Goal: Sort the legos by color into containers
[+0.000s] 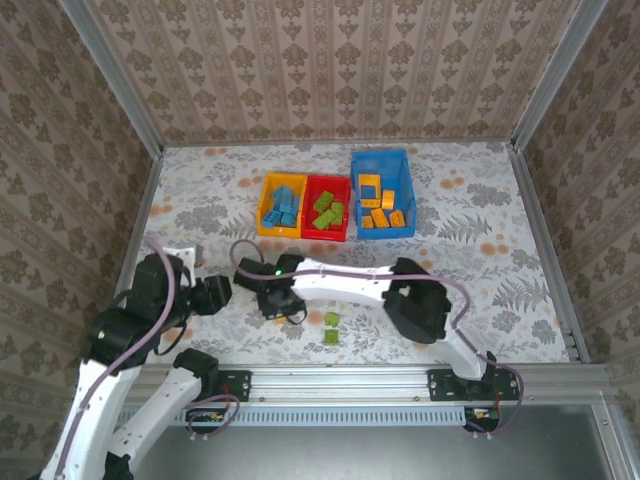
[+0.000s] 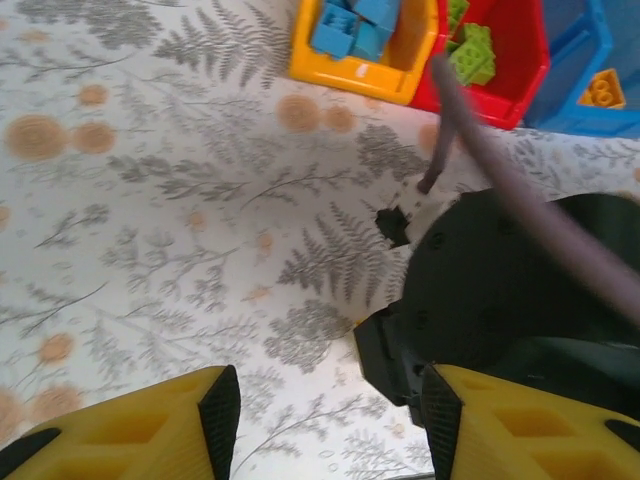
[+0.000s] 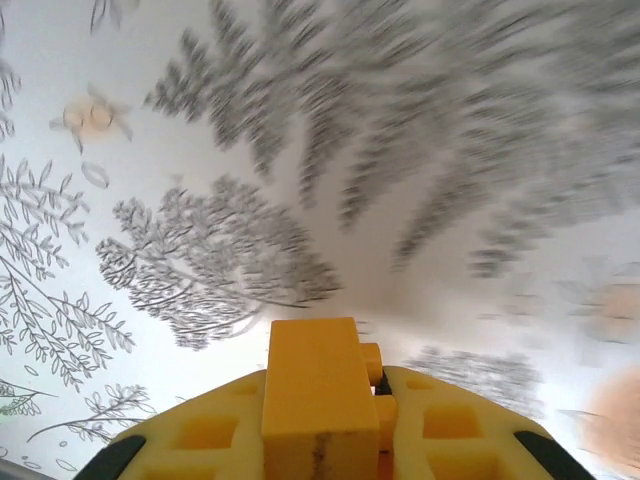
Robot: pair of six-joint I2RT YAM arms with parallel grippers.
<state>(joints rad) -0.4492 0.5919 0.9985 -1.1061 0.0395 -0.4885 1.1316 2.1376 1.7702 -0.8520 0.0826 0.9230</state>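
Fingers (image 3: 200, 430) of the right gripper (image 3: 320, 395) clamp a small orange studded plastic brick (image 3: 310, 360) close above the fern-printed table (image 1: 480, 290); whether the brick has left the surface cannot be told. The left gripper (image 2: 330, 410), just beside the right arm's wrist, stands partly open, with nothing between its yellow fingers. Two small green studded plastic bricks (image 1: 331, 321) lie loose on the table just right of the right gripper, near each other. Farther back, three open plastic bins stand side by side: a yellow-orange bin (image 1: 262, 205) holding blue bricks, a red bin (image 1: 325, 237) holding green bricks, and a larger blue bin (image 1: 380, 156) holding orange bricks. Step in hand, as judged: pickup of the orange brick, with the grasp made. The next move calls for a lift clear of the table, a sweep back and right past the two smaller bins, and release over the blue bin. The green pair would then go to the red bin.
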